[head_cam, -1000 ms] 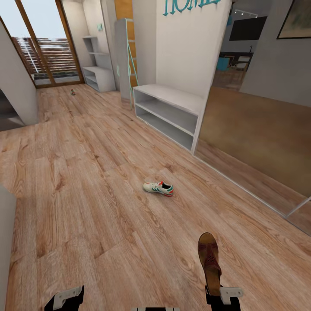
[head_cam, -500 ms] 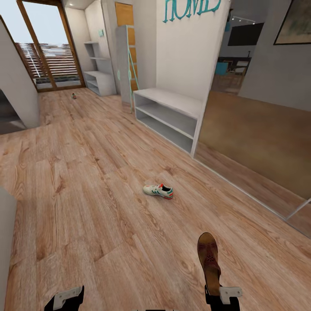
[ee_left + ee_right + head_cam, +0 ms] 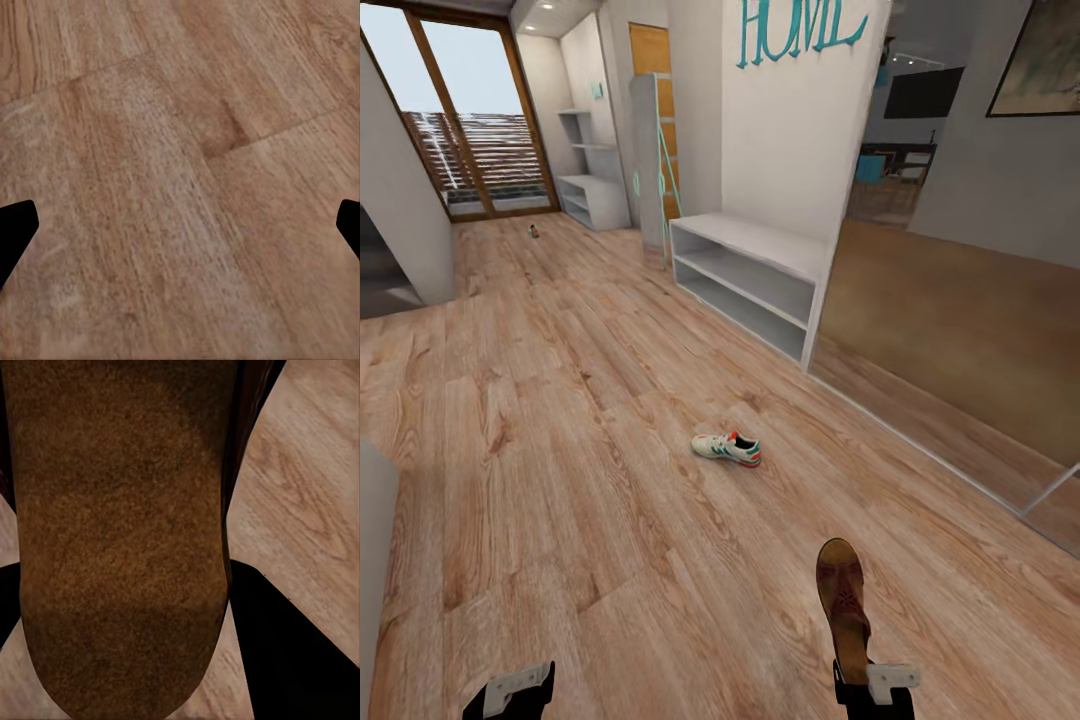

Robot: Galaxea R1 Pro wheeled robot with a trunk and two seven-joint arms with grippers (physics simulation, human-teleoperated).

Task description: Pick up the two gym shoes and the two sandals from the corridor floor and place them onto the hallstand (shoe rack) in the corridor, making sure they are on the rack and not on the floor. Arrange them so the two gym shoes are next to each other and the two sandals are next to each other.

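1 sandal [image 3: 844, 600] in right end effector [image 3: 870, 685], 1 gym shoe [image 3: 726, 448] on floor [image 3: 560, 420]

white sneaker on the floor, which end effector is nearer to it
Right. The right end effector, shut on a sandal, sits below-right of the sneaker; the left end effector is farther, low at left.

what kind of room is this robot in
Most likely a home entrance corridor: wood-plank floor, a low white shelf bench under teal "HOME" lettering, a glass door at the far end, and a gym shoe lying loose.
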